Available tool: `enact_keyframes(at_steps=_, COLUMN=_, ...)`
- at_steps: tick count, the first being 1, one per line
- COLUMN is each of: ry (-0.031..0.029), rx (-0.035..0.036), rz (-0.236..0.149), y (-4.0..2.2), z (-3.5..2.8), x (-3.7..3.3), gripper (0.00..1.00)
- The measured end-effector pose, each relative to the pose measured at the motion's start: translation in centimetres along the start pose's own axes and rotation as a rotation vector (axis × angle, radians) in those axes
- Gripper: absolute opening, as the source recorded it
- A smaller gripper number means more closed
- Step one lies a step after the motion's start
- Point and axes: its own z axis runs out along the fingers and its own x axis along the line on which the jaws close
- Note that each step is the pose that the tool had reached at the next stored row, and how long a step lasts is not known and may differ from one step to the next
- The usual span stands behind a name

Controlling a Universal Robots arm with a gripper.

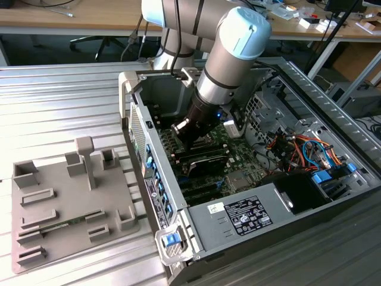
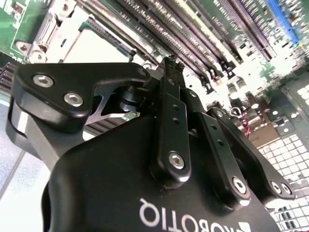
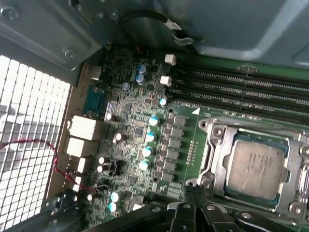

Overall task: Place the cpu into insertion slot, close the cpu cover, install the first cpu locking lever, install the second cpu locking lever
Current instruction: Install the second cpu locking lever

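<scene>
The cpu lies flat in the insertion slot on the green motherboard, silvery face up; the slot itself is hidden under it. The cpu cover, a shiny metal frame, lies down around the chip. My gripper hovers just off one corner of that frame, its black fingers together with nothing visible between them. In the second wrist view the gripper tapers to a closed tip, with the cpu beyond it. The exterior view shows the gripper low inside the open computer case. I cannot make out the locking levers clearly.
Long memory slots run beside the socket, and capacitors stand on the board. Case walls ring the work area; coloured cables sit at the exterior view's right. A grey fixture tray lies outside the case.
</scene>
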Motion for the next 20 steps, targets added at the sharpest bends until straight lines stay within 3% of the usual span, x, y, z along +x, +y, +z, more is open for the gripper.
enact_keyframes(at_steps=6, ry=-0.0003, rx=-0.0023, rz=0.000, y=0.14, z=0.20, x=-0.04, gripper=0.11)
enact_keyframes(at_steps=9, ry=-0.0022, rx=-0.0106, rz=-0.002, y=0.14, z=0.35, x=-0.06, gripper=0.11)
enact_keyframes(at_steps=11, ry=-0.0046, rx=-0.0225, rz=-0.004, y=0.13, z=0.53, x=-0.04, gripper=0.11)
enact_keyframes(at_steps=14, ry=-0.0063, rx=-0.0313, rz=-0.005, y=0.10, z=0.70, x=-0.01, gripper=0.11)
enact_keyframes(at_steps=20, ry=-0.0070, rx=-0.0313, rz=-0.005, y=-0.38, z=0.73, x=0.11, gripper=0.11)
